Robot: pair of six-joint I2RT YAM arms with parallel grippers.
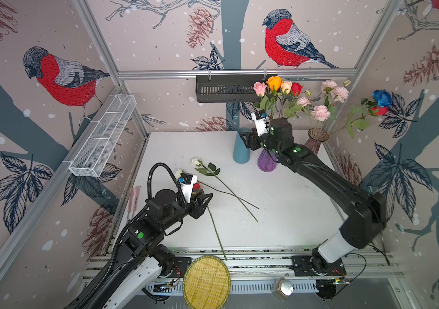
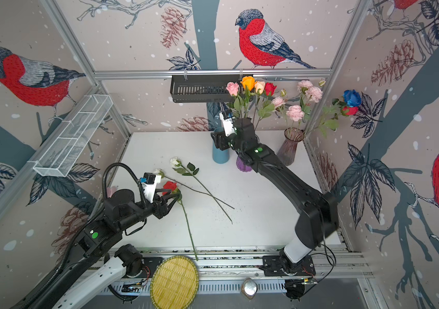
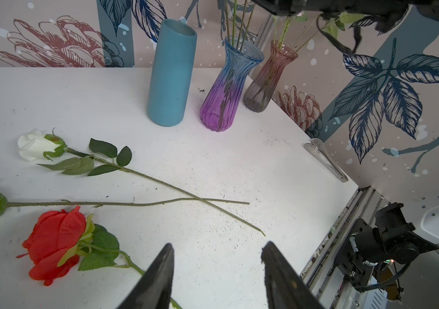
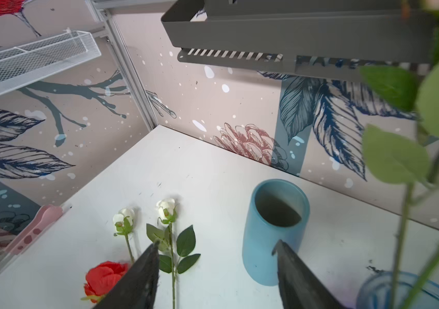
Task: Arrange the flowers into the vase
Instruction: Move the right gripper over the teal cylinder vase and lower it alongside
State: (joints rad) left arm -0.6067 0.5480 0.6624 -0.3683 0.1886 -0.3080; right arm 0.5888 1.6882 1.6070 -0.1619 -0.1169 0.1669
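left gripper: jaws apart, empty | red rose: lies on table, lower left of left wrist view | advice: straddle stem below the leaves, close gently | right gripper: apart, empty

I read: table white, dark specks | red rose, green leaves | white rose | tube vase plain teal | middle vase ribbed, blue fading to purple | corner vase ribbed, pink fading to grey | tray yellow weave
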